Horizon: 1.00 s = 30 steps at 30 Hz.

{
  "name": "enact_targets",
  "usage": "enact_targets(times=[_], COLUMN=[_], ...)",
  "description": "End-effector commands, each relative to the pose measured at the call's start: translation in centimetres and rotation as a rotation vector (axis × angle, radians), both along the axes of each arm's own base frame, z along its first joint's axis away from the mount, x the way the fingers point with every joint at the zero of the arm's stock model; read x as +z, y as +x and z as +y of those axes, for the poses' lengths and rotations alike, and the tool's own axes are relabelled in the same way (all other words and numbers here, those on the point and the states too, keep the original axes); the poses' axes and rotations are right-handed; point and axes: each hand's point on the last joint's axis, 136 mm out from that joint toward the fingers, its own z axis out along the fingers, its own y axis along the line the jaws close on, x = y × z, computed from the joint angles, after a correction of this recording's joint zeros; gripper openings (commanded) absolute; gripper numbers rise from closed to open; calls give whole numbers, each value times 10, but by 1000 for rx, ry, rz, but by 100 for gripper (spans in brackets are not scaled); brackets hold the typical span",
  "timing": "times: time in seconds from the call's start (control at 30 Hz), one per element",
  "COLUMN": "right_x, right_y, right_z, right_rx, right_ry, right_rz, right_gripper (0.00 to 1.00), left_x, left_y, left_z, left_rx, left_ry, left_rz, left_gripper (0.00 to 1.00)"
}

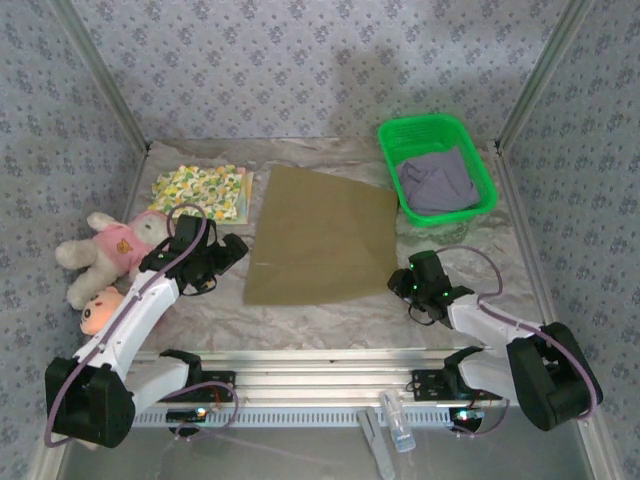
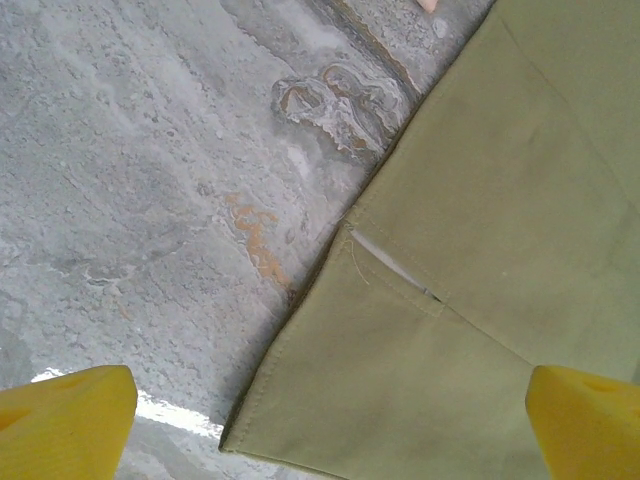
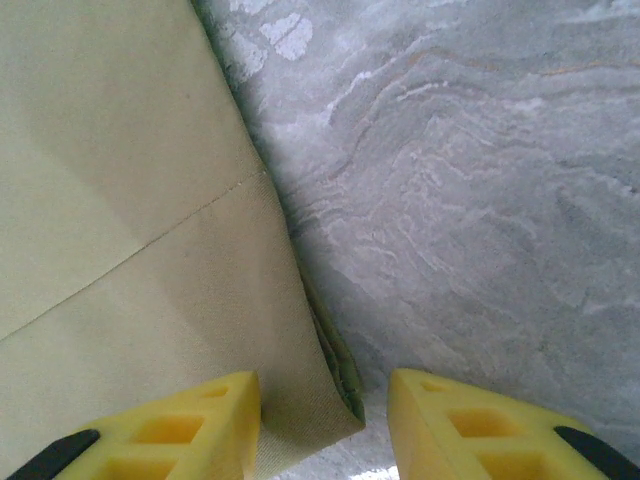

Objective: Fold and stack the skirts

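Slippage is the risk: with the olive skirt (image 1: 325, 235) flat mid-table, the left gripper (image 2: 328, 430) gapes wide above its near-left corner while the right gripper (image 3: 322, 425) stands half-apart astride the near-right corner, so uneven pinches could skew the fold.

Soft, even light falls from above in the top view, leaving only faint shadows on the marbled table cover (image 1: 330, 325) and a dim patch on the back wall (image 1: 400, 60). The olive-khaki skirt (image 1: 320, 235) looks matte. In the left wrist view its seam is crisp, while the left gripper's yellow fingertips (image 2: 60, 420) are blurred and a bright strip glares beside them. The right wrist view is hazier, with the skirt paler and a dark shadow under its edge.
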Motion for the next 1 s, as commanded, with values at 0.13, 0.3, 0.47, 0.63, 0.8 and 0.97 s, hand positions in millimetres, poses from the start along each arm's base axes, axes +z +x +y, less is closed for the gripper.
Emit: enact_targets(times=[0.13, 0.3, 0.47, 0.63, 0.8, 0.97], right_x=[15, 20, 9, 4, -1, -5], right_y=[9, 8, 4, 5, 4, 0], right_z=[14, 11, 9, 10, 9, 5], right_rx=[20, 6, -6, -14, -26, -50], right_ry=[75, 74, 74, 83, 77, 68], right_rz=[-44, -63, -40, -35, -16, 8], right_gripper=[38, 38, 38, 39, 39, 30], left_x=[8, 1, -1, -1, -4, -10], left_y=[8, 4, 1, 1, 0, -5], left_z=[-4, -4, -4, -4, -5, -6], left_rx=[-17, -21, -22, -22, -22, -21], left_ry=[-16, -19, -20, -21, -24, -33], left_rz=[-25, -5, 4, 4, 14, 39], left_gripper=[100, 100, 100, 100, 100, 100])
